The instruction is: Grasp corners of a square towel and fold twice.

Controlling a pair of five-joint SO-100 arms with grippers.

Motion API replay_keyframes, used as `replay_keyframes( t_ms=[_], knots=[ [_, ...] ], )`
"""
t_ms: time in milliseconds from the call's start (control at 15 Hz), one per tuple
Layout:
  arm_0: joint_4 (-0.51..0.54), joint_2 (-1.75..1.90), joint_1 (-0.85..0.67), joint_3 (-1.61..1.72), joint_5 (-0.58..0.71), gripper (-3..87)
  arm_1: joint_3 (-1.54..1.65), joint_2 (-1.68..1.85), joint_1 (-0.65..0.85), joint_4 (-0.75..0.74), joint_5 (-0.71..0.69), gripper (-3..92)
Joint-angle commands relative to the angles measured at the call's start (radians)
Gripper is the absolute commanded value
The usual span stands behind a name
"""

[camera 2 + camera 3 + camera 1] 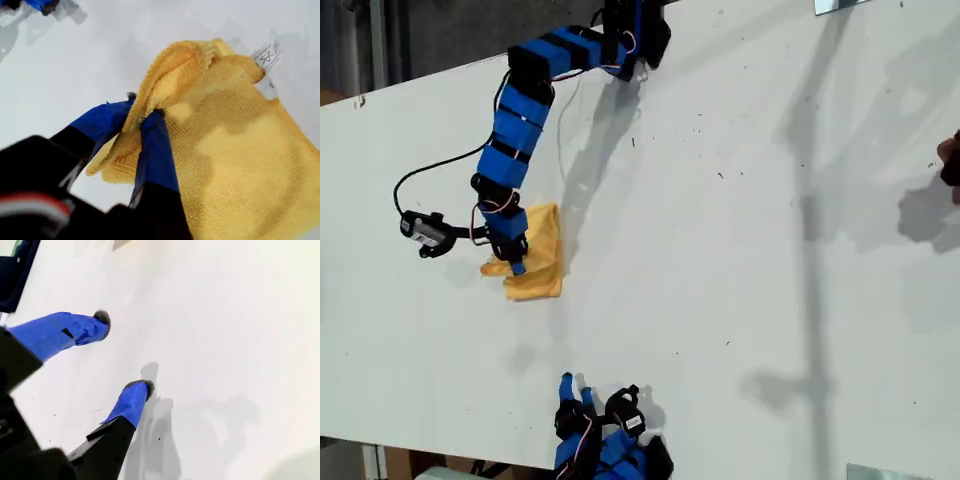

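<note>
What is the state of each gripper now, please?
My first gripper: jaws closed on a folded edge of the towel.
My second gripper: jaws open, holding nothing, over the bare table.

Both arms are built of bright blue segments joined by black blocks. The first arm (520,125) trails thin black and white cables, with a small black-and-grey camera (425,231) on a bracket. My first claw (142,117) and my second claw (122,352) have blue-taped fingers on black bases.
</note>
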Motion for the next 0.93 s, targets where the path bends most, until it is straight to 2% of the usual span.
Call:
replay_keyframes(
  t_ms=[0, 267, 400, 467, 867],
  knots=[
    [0.005, 0.008, 0.002, 0.006, -0.009, 20.6, -0.08, -0.008, 0.006, -0.041, -0.008, -0.1],
    [0.003, 0.008, 0.002, 0.006, -0.011, 20.6, -0.097, -0.077, 0.029, -0.127, 0.0, 1.3],
    [0.003, 0.008, 0.002, 0.008, -0.011, 20.6, -0.097, -0.081, 0.032, -0.135, 0.02, 17.4],
    [0.003, 0.008, 0.003, 0.008, -0.009, 20.6, -0.097, -0.08, 0.032, -0.132, 0.02, 20.6],
    [0.003, 0.008, 0.003, 0.008, -0.009, 20.6, -0.02, 0.023, 0.072, -0.08, 0.011, 22.9]
  ],
)
